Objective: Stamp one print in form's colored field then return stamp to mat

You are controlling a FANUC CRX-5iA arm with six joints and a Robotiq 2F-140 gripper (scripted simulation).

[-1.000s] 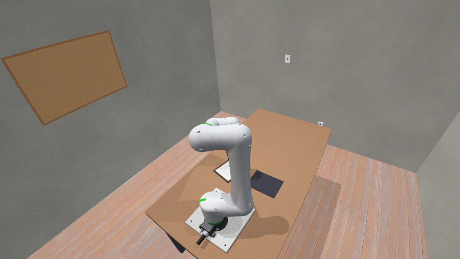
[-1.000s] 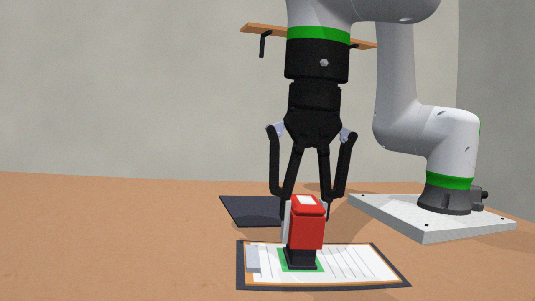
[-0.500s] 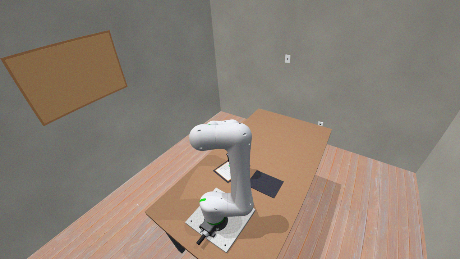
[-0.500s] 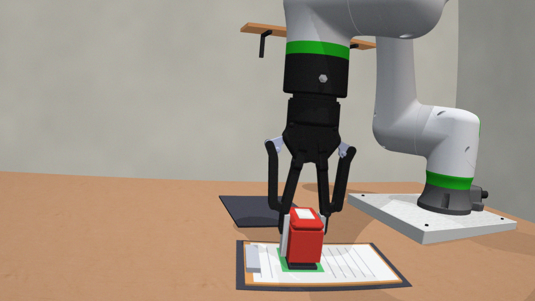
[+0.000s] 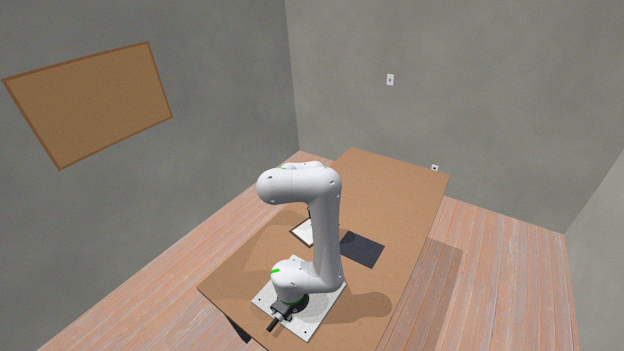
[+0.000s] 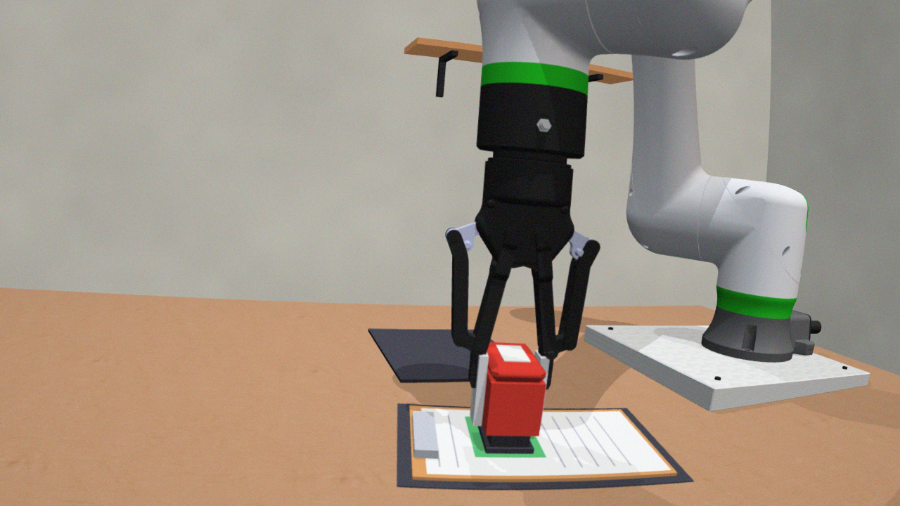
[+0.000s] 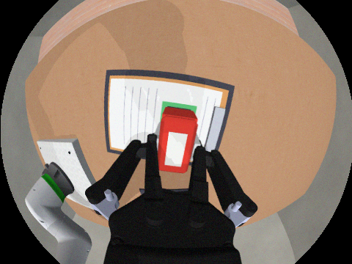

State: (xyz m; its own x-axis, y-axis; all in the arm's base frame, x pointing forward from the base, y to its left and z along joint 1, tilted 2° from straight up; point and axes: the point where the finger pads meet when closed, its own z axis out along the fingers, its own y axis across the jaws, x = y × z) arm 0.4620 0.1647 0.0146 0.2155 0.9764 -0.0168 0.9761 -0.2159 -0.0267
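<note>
The red stamp (image 6: 512,393) with a white label on top stands on the green field (image 6: 505,445) of the form (image 6: 538,446). Its black foot (image 6: 507,442) rests on the paper and only a short strip of it shows under the red body. My gripper (image 6: 510,371) reaches straight down and is shut on the stamp's upper red part. In the wrist view the stamp (image 7: 177,139) sits between my fingers, with a sliver of the green field (image 7: 179,105) showing past its far end. In the top view the arm hides the stamp; only a corner of the form (image 5: 303,231) shows.
The dark mat (image 6: 420,354) lies on the table behind the form, but to the right of it in the top view (image 5: 361,248). The form's grey clip (image 6: 425,433) is at its left end. The robot's white base plate (image 6: 723,367) stands at the right. A wall shelf (image 6: 515,60) hangs behind the arm.
</note>
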